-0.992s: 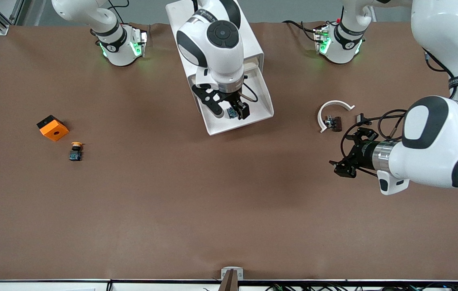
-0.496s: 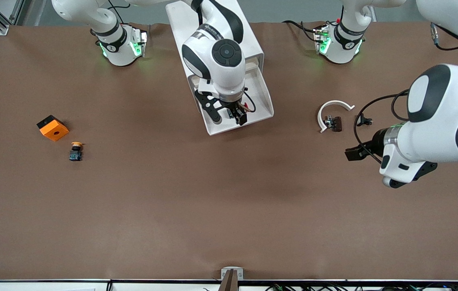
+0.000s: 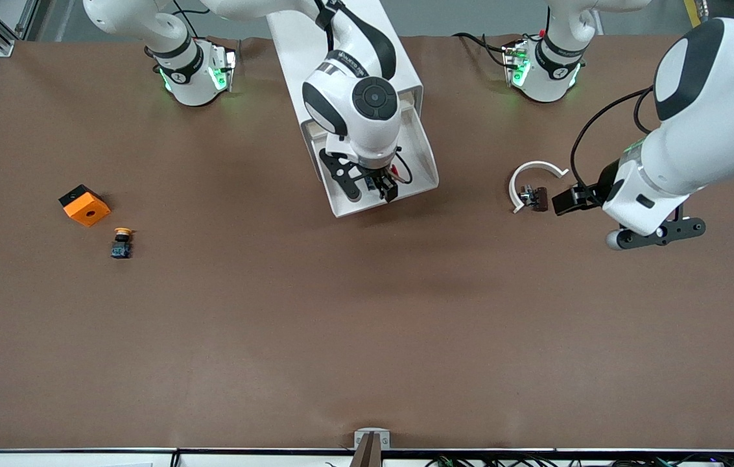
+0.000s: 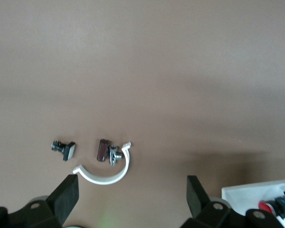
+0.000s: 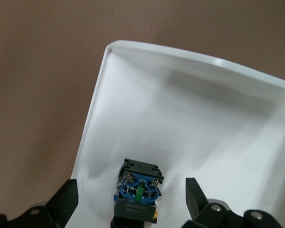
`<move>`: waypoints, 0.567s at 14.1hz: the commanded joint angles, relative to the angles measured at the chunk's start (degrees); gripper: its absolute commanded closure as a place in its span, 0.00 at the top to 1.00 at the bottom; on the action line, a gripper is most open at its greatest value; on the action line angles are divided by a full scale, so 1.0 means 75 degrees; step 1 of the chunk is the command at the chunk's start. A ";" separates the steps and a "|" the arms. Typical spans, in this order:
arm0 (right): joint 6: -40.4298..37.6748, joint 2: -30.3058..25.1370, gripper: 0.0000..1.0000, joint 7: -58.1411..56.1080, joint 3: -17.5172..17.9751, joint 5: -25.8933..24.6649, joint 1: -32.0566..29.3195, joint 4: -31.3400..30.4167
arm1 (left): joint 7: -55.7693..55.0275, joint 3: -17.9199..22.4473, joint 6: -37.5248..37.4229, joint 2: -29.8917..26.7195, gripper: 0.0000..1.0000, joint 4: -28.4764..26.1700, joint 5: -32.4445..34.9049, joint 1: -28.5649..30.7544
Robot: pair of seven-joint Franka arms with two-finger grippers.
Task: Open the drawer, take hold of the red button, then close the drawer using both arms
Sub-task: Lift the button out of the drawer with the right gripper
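- Front view: the white cabinet (image 3: pixel 347 45) stands between the two arm bases, with one drawer (image 3: pixel 422 170) pulled out toward the camera. The right claw (image 3: pixel 377 187) is low in this drawer, fingers parted around the button (image 3: pixel 373 184), whose blue-and-black body shows between them; whether they press on it cannot be told here. The button sits near the drawer's front wall.
- Front view: the left claw (image 3: pixel 568 200) hangs over the tabletop (image 3: pixel 367 337) toward the left arm's end, just beside a white curved clip (image 3: pixel 532 175) with a small brown part (image 3: pixel 537 196) at its open side. How far its fingers stand apart cannot be told here.
- Front view: toward the right arm's end lie one orange block (image 3: pixel 84 205) and one yellow-capped button (image 3: pixel 122 242), the button nearer the camera. That makes two push buttons on view, one in the drawer and one loose.
- Left wrist view: the left claw (image 4: pixel 133 199) is wide open and holds nothing. On the tabletop lie the white clip (image 4: pixel 107 172), the brown part (image 4: pixel 103 149) with a metal screw (image 4: pixel 115 155), and one separate small black-and-metal piece (image 4: pixel 64 148). A drawer corner (image 4: pixel 256 194) shows a red cap (image 4: pixel 265 206).
- Right wrist view: the right claw (image 5: pixel 133 199) is open, a finger on each side of the button (image 5: pixel 137 190), not touching it. The button lies on its side on the drawer floor (image 5: pixel 190 128), its terminal end toward the drawer's side wall, the left one in the front view, its long axis across the drawer's travel.
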 commanded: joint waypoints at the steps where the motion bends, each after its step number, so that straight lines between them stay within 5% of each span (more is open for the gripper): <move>1: -0.0040 -0.0021 0.83 0.0064 -0.0027 0.0123 0.0070 0.0000 | 0.0281 -0.0072 0.0563 -0.0802 1.00 -0.1120 0.0136 0.0241; 4: -0.0029 0.0061 0.48 0.0029 -0.0027 0.0123 0.0058 0.0000 | 0.0281 -0.0061 0.0563 -0.0778 1.00 -0.1061 0.0136 0.0241; 6: -0.0017 0.0178 0.40 0.0006 -0.0038 0.0123 0.0058 0.0012 | 0.0269 -0.0072 0.0517 -0.0790 1.00 -0.1061 0.0136 0.0229; 8: 0.0018 0.0225 0.22 0.0005 -0.0039 0.0123 0.0047 0.0059 | 0.0281 -0.0072 0.0517 -0.0767 1.00 -0.1061 0.0148 0.0229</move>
